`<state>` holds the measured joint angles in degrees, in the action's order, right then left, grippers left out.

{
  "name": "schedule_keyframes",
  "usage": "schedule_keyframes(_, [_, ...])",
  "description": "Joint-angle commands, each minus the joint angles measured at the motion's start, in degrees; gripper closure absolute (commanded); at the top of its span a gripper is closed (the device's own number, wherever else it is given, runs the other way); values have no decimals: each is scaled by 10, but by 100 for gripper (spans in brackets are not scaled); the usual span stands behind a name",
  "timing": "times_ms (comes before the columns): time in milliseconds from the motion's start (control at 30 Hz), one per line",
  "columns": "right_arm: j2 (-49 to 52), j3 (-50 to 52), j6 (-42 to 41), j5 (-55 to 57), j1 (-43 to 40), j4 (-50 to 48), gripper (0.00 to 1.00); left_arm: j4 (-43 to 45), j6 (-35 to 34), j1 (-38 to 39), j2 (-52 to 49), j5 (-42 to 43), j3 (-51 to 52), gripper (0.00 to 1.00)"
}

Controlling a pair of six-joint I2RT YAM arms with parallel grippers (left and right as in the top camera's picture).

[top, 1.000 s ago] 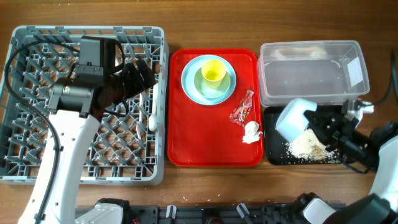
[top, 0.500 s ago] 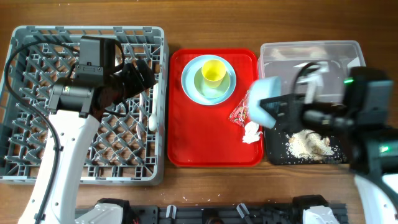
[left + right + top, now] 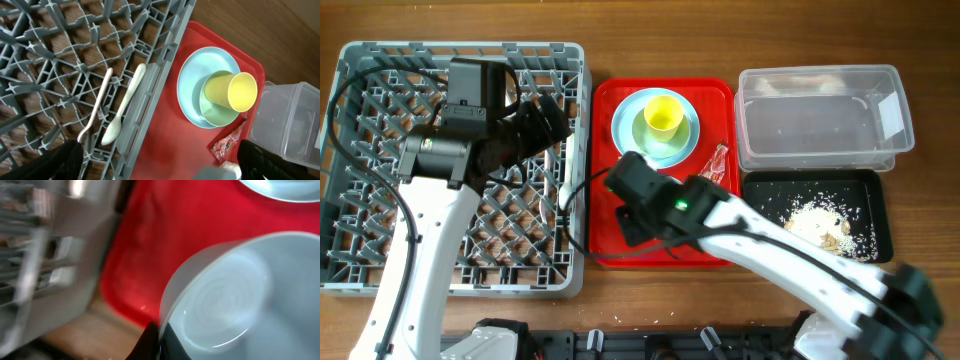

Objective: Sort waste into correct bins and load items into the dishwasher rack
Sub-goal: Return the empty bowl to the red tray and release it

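Observation:
My right gripper (image 3: 159,337) is shut on the rim of the small light blue bowl (image 3: 240,300), low over the front left of the red tray (image 3: 610,245). The arm hides the bowl in the overhead view. My left gripper (image 3: 160,170) hangs open and empty over the right edge of the grey dishwasher rack (image 3: 360,150). A white fork (image 3: 97,107) and spoon (image 3: 125,110) lie in the rack. On the tray, the yellow cup (image 3: 662,115) sits in the pale green bowl (image 3: 652,145) on the light blue plate (image 3: 625,125). The red wrapper (image 3: 713,172) and tissue (image 3: 231,165) lie beside them.
The clear tub (image 3: 820,120) stands at the back right. In front of it, the black tray (image 3: 865,195) holds rice scraps (image 3: 815,225). My right arm (image 3: 770,245) stretches diagonally across the tray's front right corner.
My right arm has swung left with the small blue bowl, from over the black tray to the red tray's front left. The left arm has not moved.

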<state>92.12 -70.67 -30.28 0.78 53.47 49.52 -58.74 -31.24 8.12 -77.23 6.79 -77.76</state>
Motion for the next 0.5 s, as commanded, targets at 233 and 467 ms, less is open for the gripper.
schedule_keyframes(233, [19, -16, 85, 27, -7, -2, 67, 2, -8, -2, 6, 4, -2, 0])
schedule_keyframes(467, [-57, -50, 45, 126, -128, 196, 21, 2, -8, -2, 6, 4, -2, 0])
